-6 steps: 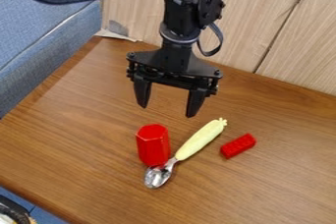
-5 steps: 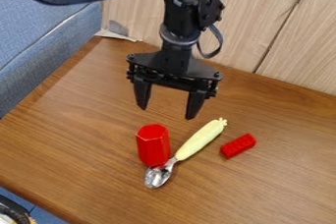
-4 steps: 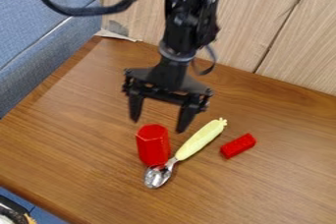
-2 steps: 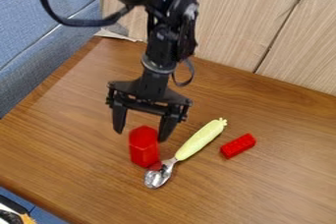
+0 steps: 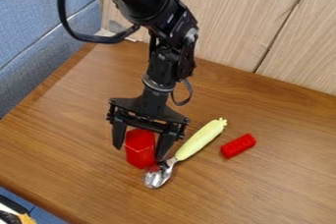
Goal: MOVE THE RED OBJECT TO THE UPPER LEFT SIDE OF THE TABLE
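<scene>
Straddling the red hexagonal block [image 5: 140,145] with 2 fingers apart, the gripper [image 5: 139,152] looks lined up, while gripping, lifting and carrying to the table [image 5: 72,115]'s upper left remain

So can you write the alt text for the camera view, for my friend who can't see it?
A black robot gripper, its fingers apart, hangs around an upright red block on a brown wooden table. A spoon with a pale yellow handle lies beside the block, and a small red toy brick lies farther right in the picture.
</scene>
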Controlling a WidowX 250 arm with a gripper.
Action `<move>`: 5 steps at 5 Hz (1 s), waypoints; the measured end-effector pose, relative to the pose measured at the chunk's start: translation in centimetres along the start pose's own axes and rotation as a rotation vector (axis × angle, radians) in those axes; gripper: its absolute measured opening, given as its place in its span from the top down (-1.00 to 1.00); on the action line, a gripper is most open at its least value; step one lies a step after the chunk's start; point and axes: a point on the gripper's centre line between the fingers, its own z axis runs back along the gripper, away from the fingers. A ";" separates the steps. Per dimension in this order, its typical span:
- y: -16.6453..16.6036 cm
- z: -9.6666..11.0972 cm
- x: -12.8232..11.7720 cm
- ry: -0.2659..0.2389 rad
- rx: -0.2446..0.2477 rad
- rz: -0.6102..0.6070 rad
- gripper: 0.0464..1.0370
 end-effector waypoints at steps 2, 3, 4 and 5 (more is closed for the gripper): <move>-0.6 -0.7 0.0 -0.002 0.013 -0.008 -0.50; -0.6 -0.7 -0.1 -0.003 0.013 -0.001 -0.49; 0.2 -0.7 0.3 0.008 0.014 0.029 -0.49; 1.2 -0.1 1.6 0.003 0.002 0.085 -0.49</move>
